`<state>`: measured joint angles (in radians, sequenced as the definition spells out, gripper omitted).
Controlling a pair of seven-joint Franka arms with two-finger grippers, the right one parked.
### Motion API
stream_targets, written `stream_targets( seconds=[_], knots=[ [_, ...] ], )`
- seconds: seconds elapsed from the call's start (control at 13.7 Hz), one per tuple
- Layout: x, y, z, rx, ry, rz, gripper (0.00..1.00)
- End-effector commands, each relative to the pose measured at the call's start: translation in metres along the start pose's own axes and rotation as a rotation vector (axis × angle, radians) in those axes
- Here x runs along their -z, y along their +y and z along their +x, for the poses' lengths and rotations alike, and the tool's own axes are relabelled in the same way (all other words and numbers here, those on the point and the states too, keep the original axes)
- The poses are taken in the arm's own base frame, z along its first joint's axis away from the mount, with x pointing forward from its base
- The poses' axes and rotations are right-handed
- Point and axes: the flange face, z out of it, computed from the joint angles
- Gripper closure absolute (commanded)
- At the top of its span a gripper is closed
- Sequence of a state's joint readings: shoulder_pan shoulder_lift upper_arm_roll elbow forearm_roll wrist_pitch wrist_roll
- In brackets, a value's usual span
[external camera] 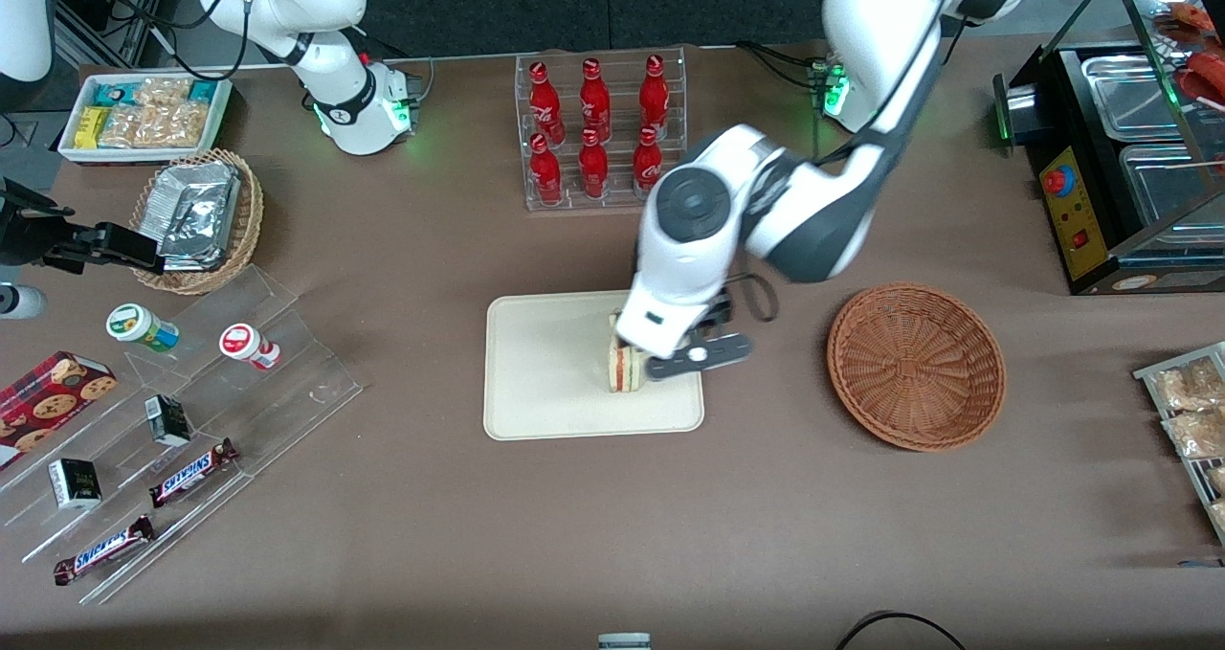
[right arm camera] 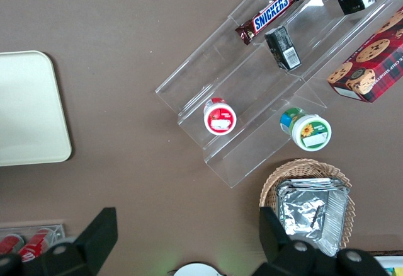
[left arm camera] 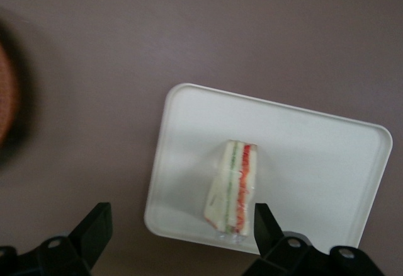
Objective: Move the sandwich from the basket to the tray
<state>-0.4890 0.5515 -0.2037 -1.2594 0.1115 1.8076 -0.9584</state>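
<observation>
The sandwich [external camera: 624, 368] stands on the cream tray [external camera: 545, 372], near the tray edge that faces the basket. It is a wrapped wedge with red and cream layers, and it also shows in the left wrist view [left arm camera: 234, 188] on the tray [left arm camera: 315, 162]. My left gripper [external camera: 660, 355] hangs high above the tray, open and empty, its fingers [left arm camera: 97, 222] spread wide apart and clear of it. The reddish-brown basket [external camera: 916, 365] sits empty beside the tray, toward the working arm's end. A corner of the tray shows in the right wrist view [right arm camera: 25, 106].
A clear rack of red bottles [external camera: 598, 128] stands farther from the front camera than the tray. A tan basket of foil packets [external camera: 196, 219], a white snack box [external camera: 144, 114] and acrylic steps with snacks [external camera: 182, 411] lie toward the parked arm's end. A black food warmer [external camera: 1120, 152] stands at the working arm's end.
</observation>
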Motion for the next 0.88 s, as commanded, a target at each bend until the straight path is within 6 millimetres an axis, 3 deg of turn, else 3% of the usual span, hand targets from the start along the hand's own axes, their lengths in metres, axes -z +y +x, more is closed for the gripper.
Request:
stream_targets(
  seconds=[0.0, 0.15, 0.29, 0.37, 0.59, 0.8],
  knots=[
    [0.05, -0.043, 0.008, 0.05, 0.003, 0.04, 0.01],
    [0.085, -0.09, 0.028, 0.091, -0.007, 0.063, 0.01],
    [0.108, -0.111, 0.022, 0.032, -0.03, 0.102, 0.01],
    [0.115, -0.141, 0.039, 0.062, -0.046, 0.12, 0.01],
    [0.147, -0.217, 0.058, -0.022, -0.101, 0.123, 0.01],
    [0.173, -0.276, 0.058, -0.076, -0.119, 0.094, 0.01]
  ],
)
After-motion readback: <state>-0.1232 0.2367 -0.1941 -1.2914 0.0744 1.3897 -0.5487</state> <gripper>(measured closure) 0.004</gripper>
